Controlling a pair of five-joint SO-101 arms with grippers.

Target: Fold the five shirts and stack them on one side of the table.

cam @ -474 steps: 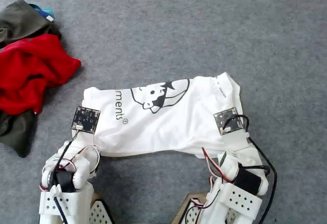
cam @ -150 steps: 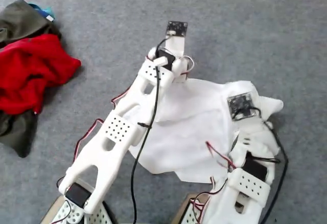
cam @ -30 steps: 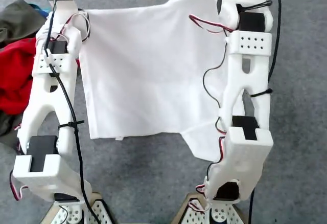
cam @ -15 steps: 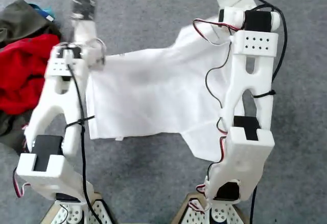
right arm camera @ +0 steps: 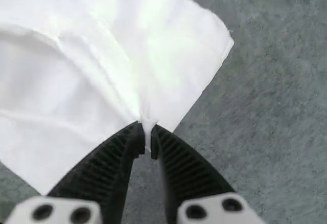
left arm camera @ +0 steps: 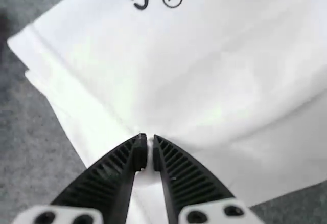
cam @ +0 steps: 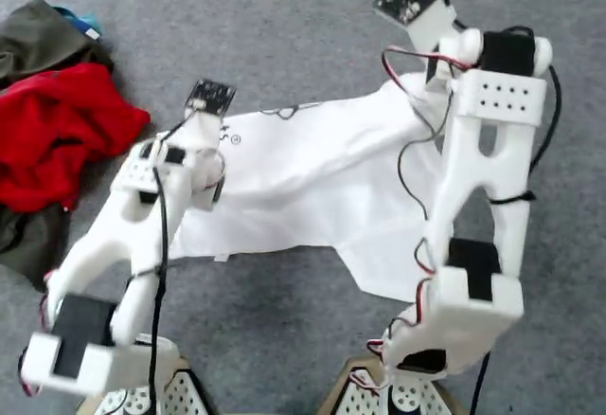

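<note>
"So, both holding?"

"Yes. My left gripper [left arm camera: 146, 144] and right gripper [right arm camera: 147, 132] each pinch the white shirt [cam: 312, 178], which sags onto the table [cam: 284, 45]. From high I see the red shirt [cam: 57, 135] heaped far left."

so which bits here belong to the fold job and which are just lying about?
Job: white shirt, pinched by left pincer and right pincer.
Lying about: red shirt and dark shirt, heaped at far left; grey table mat; blue scrap in the heap, cannot tell what.

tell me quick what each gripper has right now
left gripper: shut on the shirt
right gripper: shut on the same shirt
</note>
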